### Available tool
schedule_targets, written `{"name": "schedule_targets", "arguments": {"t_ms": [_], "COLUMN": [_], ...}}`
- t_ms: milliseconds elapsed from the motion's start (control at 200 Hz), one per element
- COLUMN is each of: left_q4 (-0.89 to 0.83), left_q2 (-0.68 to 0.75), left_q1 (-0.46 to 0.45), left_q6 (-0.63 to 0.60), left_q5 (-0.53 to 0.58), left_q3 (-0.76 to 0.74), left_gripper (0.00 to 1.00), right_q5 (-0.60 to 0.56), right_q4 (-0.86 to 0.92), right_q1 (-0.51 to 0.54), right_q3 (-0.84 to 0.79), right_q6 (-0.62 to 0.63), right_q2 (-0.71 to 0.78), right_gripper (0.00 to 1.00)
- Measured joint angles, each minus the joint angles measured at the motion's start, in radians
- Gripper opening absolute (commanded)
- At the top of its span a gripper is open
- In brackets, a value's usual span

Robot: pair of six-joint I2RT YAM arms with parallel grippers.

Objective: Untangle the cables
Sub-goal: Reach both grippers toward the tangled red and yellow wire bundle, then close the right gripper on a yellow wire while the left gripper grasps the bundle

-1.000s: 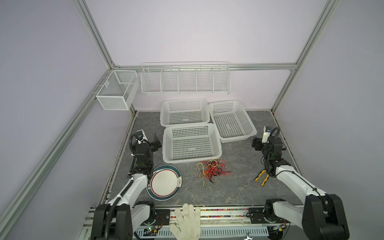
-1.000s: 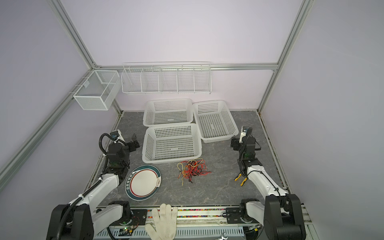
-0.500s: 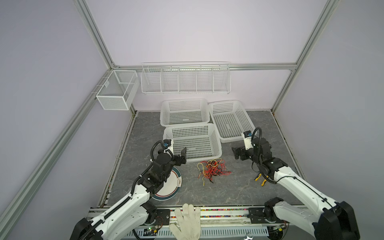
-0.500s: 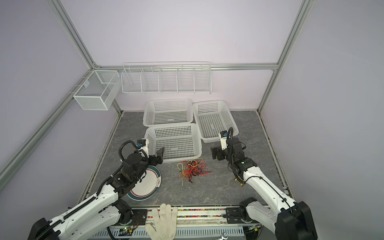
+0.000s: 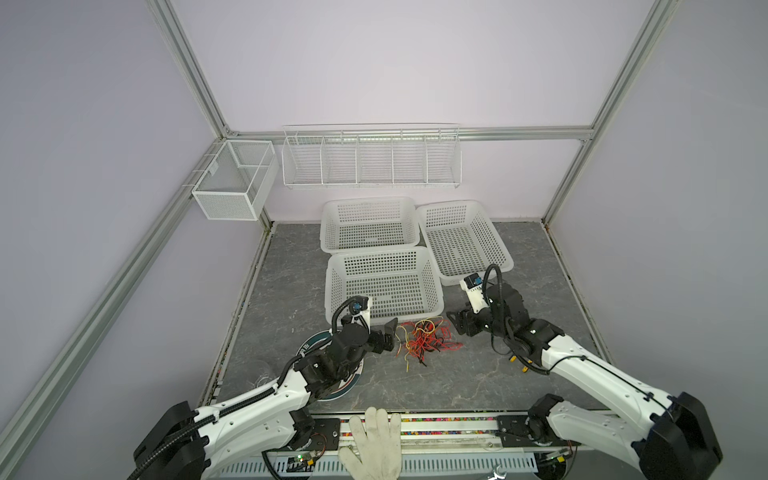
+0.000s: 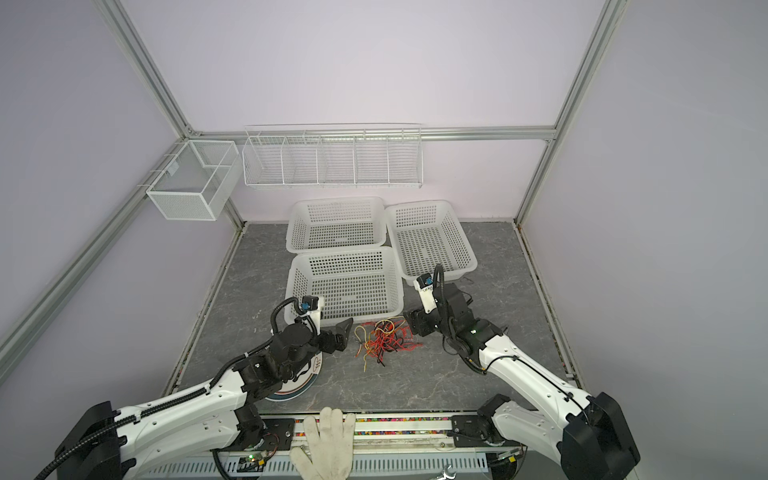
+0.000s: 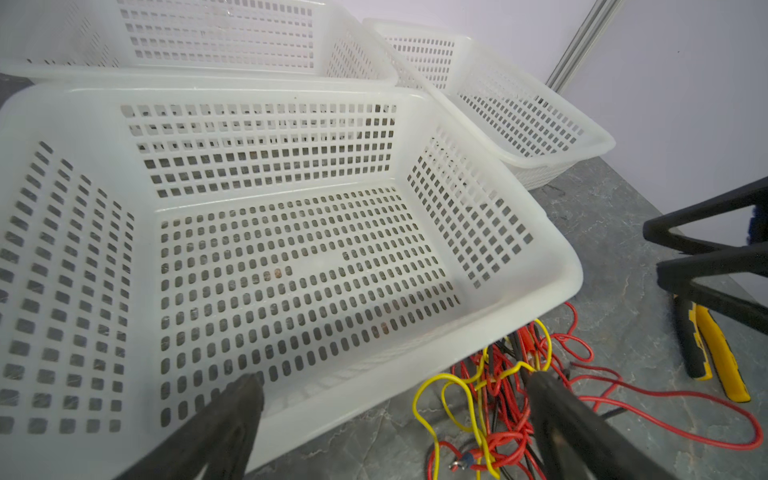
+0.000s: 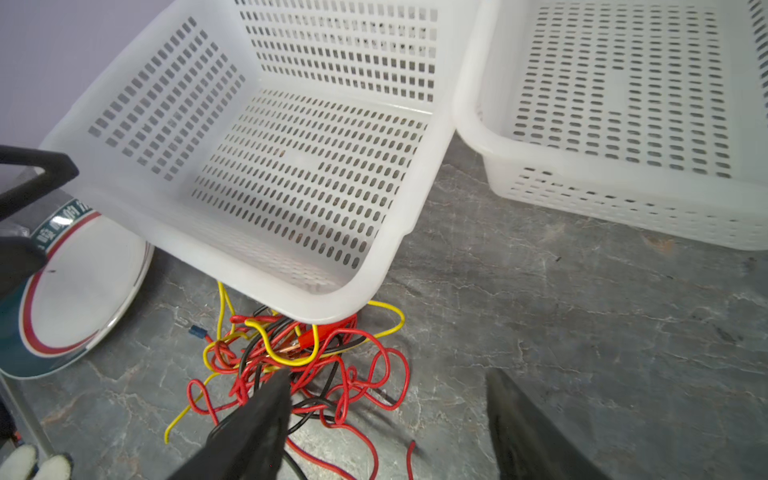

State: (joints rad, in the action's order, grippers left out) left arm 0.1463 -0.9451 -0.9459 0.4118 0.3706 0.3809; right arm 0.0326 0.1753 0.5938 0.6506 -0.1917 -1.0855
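Item: 1 tangle of red, yellow and black cables, on the counter just beside the front basket, between my left jaws, wide, and my right jaws, apart, both empty.

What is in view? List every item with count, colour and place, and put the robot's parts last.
cables: one tangled bundle, red, yellow and black, on the table just in front of the nearest basket
baskets: three, white perforated plastic, grouped at mid-table
plate: one, white with red and dark green rim, left of the cables, partly under the left arm
pliers: one pair, yellow and black handles, on the table by the right arm
wire rack: one, white, on the back wall
mesh box: one, white, on the left rail
glove: one, white, on the front edge
table: one, grey marbled
left gripper: black, open, left of the cables
right gripper: black, open, right of the cables
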Motion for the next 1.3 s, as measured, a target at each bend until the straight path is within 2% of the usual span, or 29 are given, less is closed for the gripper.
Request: {"name": "schedule_targets", "arguments": {"t_ms": [215, 470, 680, 915, 1050, 1135, 1305], "left_q4": [0.068, 0.201, 0.22, 0.222, 0.219, 0.217, 0.216], "left_q2": [-0.039, -0.034, -0.022, 0.009, 0.014, 0.013, -0.008], "left_q1": [-0.01, -0.01, -0.01, -0.01, -0.01, -0.01, -0.01], "left_q6": [-0.008, -0.052, -0.075, -0.091, -0.099, -0.1, -0.099], "left_q5": [-0.005, -0.008, -0.008, -0.007, -0.007, -0.005, -0.004], "left_q3": [-0.002, -0.039, -0.044, -0.044, -0.044, -0.044, -0.042], "left_gripper": [1.0, 1.0, 1.0, 1.0, 1.0, 1.0, 0.99], "right_q5": [0.023, -0.007, -0.065, -0.122, -0.122, -0.118, -0.131], "right_q4": [0.008, -0.02, -0.071, -0.137, -0.159, -0.172, -0.186], "right_q1": [0.039, 0.126, 0.182, 0.19, 0.199, 0.21, 0.259], "right_q3": [0.004, 0.018, 0.049, 0.051, 0.06, 0.06, 0.06], "right_q6": [-0.018, -0.047, -0.068, -0.085, -0.086, -0.082, -0.074], "right_q2": [-0.082, -0.182, -0.262, -0.317, -0.352, -0.365, -0.352], "right_gripper": [0.48, 0.46, 0.41, 0.37, 0.29, 0.07, 0.07]}}
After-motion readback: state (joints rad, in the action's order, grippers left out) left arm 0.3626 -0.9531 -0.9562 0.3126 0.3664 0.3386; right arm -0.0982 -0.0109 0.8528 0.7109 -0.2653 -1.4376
